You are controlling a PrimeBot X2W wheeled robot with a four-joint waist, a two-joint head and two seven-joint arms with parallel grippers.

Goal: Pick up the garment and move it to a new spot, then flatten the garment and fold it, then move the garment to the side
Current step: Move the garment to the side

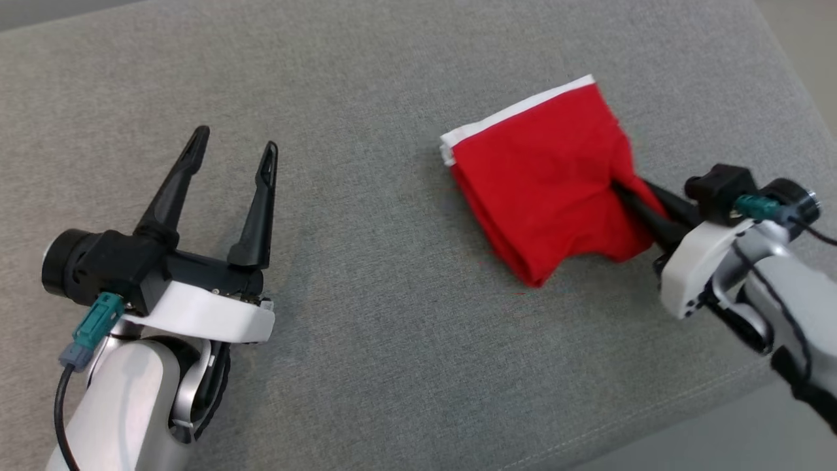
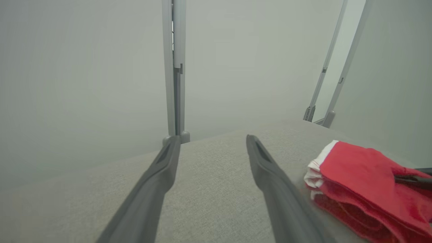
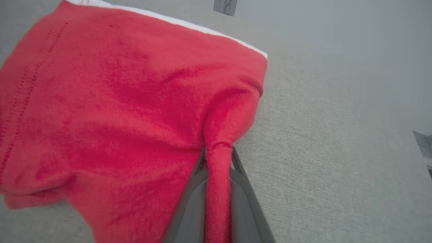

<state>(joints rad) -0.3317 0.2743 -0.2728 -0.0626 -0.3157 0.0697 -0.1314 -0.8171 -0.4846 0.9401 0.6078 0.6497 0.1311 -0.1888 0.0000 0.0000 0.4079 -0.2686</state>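
A folded red garment (image 1: pixel 543 176) with a white band along its far edge lies on the grey cushion (image 1: pixel 392 327), right of centre in the upper half of the head view. The right claw (image 1: pixel 644 209) comes in from the right edge of that frame and is closed on a bunched fold at the garment's right side; its dark fingers run into the cloth and their tips are hidden there. In the right wrist view the same claw (image 3: pixel 218 153) rises from the bottom centre with a narrow roll of red fabric pinched between its two fingers, while the rest of the garment (image 3: pixel 118 101) spreads over the left and centre of the frame, the white band along the top. The pull draws the cloth into a ridge towards the grip. The left claw (image 1: pixel 235 142) sits at the left of the head view, well apart from the garment, its fingers spread wide and holding nothing. In the left wrist view its fingers (image 2: pixel 158 182) stand apart over bare cushion (image 2: pixel 216 189), and the garment (image 2: pixel 357 172) shows at the lower right, its stacked layers and white edge facing the camera. A grey post (image 2: pixel 175 67) stands beyond the cushion's far edge at the top centre of that view.
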